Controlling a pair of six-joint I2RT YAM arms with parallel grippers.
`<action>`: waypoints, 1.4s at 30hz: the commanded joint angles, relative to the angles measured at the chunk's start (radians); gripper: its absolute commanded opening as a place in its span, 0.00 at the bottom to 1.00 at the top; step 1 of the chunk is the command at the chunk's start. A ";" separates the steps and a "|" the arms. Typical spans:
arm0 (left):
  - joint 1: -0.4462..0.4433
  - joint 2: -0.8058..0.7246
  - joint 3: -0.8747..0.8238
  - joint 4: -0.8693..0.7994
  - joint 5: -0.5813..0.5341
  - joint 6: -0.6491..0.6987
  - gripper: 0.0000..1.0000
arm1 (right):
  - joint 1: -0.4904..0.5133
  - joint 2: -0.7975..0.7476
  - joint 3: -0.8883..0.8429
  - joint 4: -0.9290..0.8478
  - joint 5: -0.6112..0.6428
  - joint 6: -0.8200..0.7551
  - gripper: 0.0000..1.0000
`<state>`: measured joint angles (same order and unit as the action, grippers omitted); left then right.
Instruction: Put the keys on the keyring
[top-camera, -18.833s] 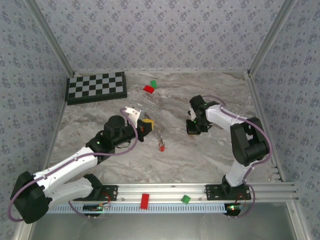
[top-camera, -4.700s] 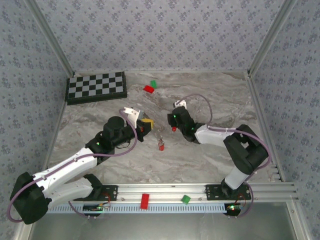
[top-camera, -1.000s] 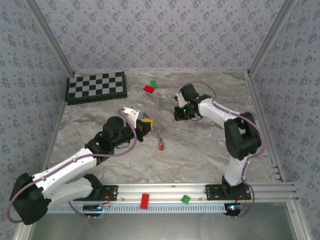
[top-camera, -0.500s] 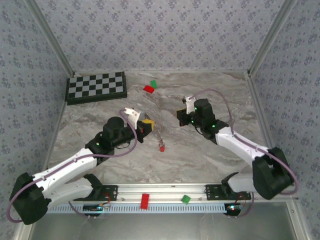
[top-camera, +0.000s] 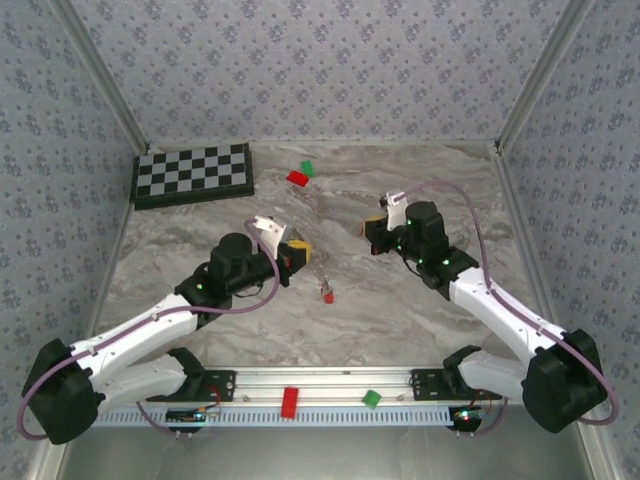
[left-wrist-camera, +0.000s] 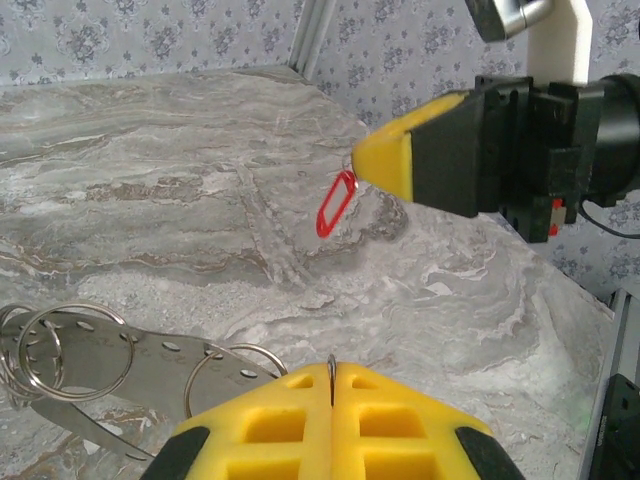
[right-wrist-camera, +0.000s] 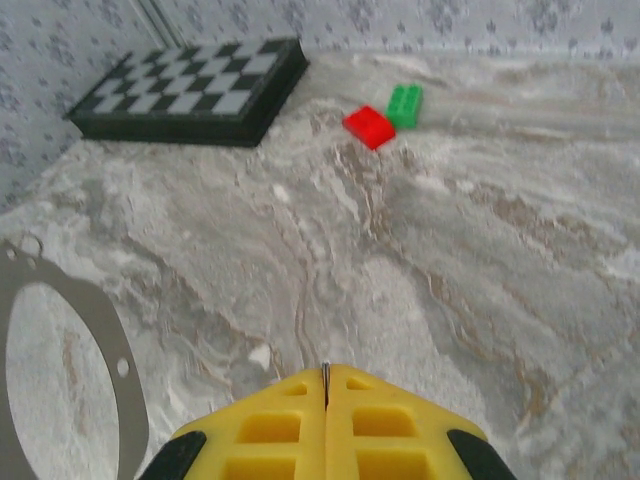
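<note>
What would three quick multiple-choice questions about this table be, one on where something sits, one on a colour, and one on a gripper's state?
1. Where is the chessboard?
A) far left corner
B) near right corner
C) between the two arms

2. What colour is the block beside the red block near the far edge?
A) blue
B) green
C) white

3. How is the left gripper?
A) wide open
B) half open
C) shut

Answers:
1 A, the top view has it by the far left walls.
2 B, it is plainly green next to the red one.
3 C, its yellow fingers meet in the left wrist view.
</note>
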<state>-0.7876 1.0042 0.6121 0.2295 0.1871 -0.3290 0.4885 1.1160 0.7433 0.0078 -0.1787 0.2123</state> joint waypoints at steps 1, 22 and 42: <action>-0.006 -0.013 0.009 0.052 0.012 0.010 0.00 | -0.006 -0.043 0.019 -0.150 0.019 -0.012 0.00; -0.006 -0.043 0.006 0.045 0.008 -0.008 0.00 | 0.040 0.314 0.309 -0.945 0.062 0.081 0.00; -0.006 -0.046 0.003 0.041 -0.007 -0.007 0.00 | -0.091 0.826 0.670 -0.906 -0.021 -0.004 0.00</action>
<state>-0.7876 0.9760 0.6121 0.2302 0.1864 -0.3332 0.4095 1.9156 1.3788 -0.8833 -0.1913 0.2314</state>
